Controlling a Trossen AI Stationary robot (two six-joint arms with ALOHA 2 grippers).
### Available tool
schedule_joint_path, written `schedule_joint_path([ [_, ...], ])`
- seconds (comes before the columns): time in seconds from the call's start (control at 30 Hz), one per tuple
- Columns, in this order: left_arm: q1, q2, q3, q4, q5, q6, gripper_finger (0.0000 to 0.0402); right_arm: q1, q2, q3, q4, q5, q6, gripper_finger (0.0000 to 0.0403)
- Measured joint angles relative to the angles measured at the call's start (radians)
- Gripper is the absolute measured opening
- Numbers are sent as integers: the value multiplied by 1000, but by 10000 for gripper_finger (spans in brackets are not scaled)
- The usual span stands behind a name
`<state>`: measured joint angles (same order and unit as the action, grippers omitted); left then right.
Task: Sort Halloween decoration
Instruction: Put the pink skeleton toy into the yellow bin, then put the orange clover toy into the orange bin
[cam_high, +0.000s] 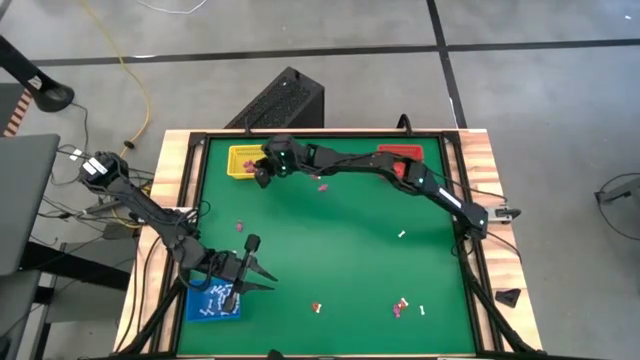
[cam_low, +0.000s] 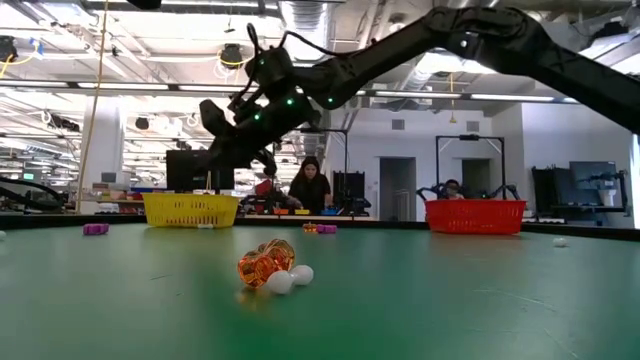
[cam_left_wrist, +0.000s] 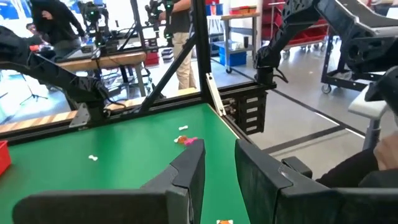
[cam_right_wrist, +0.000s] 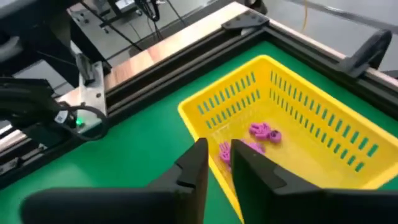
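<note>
The right pincer (cam_right_wrist: 217, 163) hangs over the near rim of the square yellow slotted plastic tray (cam_right_wrist: 323, 124) at the far side of the green desk (cam_high: 340, 240), its fingers slightly parted with nothing between them; pink-purple plastic Halloween trinkets (cam_right_wrist: 264, 132) lie inside the tray below. To finish this drop cleanly, it should rise straight up before swinging away, so a finger does not catch the rim. More trinkets lie scattered across the desk: an orange, glossy pumpkin-like piece with small white pieces (cam_low: 268, 266) touching it near the front edge. The left pincer (cam_high: 250, 278) waits by the blue tray (cam_high: 215, 305), slightly parted and empty.
</note>
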<state>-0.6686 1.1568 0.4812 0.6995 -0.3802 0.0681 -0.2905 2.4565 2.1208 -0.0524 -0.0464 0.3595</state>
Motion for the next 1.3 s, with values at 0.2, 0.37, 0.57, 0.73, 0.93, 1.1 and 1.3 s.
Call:
schedule_joint_path([
  [0.2,-7,0,0,9,-3,-1,79,-5,-17,0,-31,16,-5,142],
  [0.37,-13,0,0,8,-2,-20,79,-7,-143,0,-301,-6,-56,154],
  [0.57,-22,0,0,-20,-10,-55,79,14,-349,2,-846,-8,-151,146],
  [0.73,-21,1,0,-85,-38,-139,79,133,-496,-31,-1275,84,-177,140],
  [0.93,-21,1,0,-177,-92,-261,79,446,-735,-299,-1295,402,-52,139],
  [1.1,-21,2,0,-250,-135,-404,79,729,-941,-682,-1012,702,122,136],
  [1.3,44,-22,50,-439,-294,-617,72,922,-1109,-1063,-574,935,128,134],
])
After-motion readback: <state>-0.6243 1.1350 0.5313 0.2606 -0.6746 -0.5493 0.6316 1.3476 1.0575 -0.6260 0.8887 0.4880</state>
